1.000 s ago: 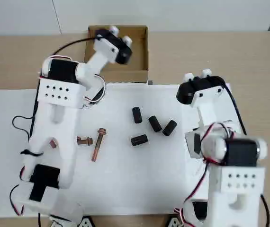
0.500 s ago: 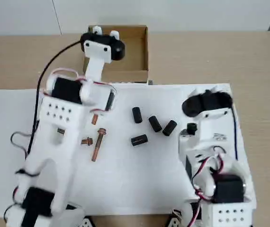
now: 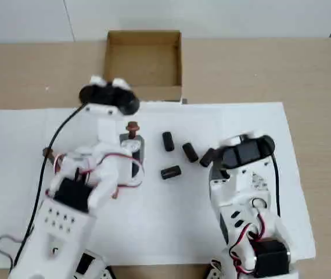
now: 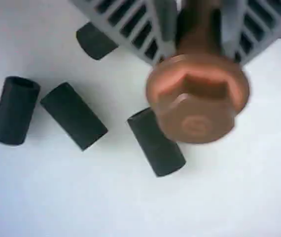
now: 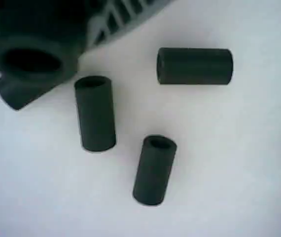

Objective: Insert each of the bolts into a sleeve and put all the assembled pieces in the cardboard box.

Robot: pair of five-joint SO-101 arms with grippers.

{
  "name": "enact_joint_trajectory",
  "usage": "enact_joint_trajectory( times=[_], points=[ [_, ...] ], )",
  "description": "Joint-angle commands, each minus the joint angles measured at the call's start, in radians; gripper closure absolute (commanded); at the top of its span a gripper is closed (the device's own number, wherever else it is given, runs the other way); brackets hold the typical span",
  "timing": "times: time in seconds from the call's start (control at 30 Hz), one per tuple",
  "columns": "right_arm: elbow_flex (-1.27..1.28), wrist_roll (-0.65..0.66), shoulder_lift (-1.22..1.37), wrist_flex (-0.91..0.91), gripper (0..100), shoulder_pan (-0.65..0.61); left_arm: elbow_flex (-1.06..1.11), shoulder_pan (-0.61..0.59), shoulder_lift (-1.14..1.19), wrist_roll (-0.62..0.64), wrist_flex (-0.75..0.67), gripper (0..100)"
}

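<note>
On my overhead feed the left claw (image 3: 132, 138) is clenched on a copper-coloured bolt (image 3: 132, 125). It grips the shank, so the hex head sticks out past the tips. On that arm's wrist camera the head faces me squarely, framed by the ribbed grey fingers (image 4: 125, 29). The claw sits over the white sheet (image 3: 154, 226), just to the left of a cluster of black sleeves. The right claw (image 3: 213, 159) is at the right edge of that cluster, closed around the gripped sleeve (image 5: 32, 61), whose open bore points straight at its own wrist camera. I cannot tell whether this one is lifted off the sheet. Four more lie loose on their sides between the two claws. The far sleeve (image 3: 167, 141) is nearest the bolt, and the middle two are towards the right claw. The near sleeve (image 3: 171, 172) lies closer to the arm bases. These four are near one another but apart. The cardboard box (image 3: 144, 61) stands open on the bench (image 3: 270, 70), just past the far edge of the sheet and well apart from both claws.
</note>
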Motion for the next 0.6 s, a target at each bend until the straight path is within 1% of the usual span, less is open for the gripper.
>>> enact_joint_trajectory(
  times=[0.0, 0.1, 0.27, 0.43, 0.57],
  points=[
    [0.052, -0.009, -0.090, -0.061, 99.5, -0.007, 0.110, 0.000, -0.155, 0.051, -0.115, 100],
    [0.104, -0.009, -0.156, -0.081, 99.5, -0.059, 0.217, 0.000, -0.269, 0.095, -0.181, 100],
    [0.149, -0.011, -0.151, -0.117, 99.5, -0.165, 0.381, 0.000, -0.471, 0.143, -0.265, 100],
    [0.212, -0.009, -0.154, -0.239, 99.5, -0.236, 0.524, 0.006, -0.697, 0.147, -0.276, 100],
    [0.278, -0.005, -0.154, -0.331, 99.5, -0.308, 0.616, 0.000, -0.884, 0.186, -0.276, 100]
  ],
)
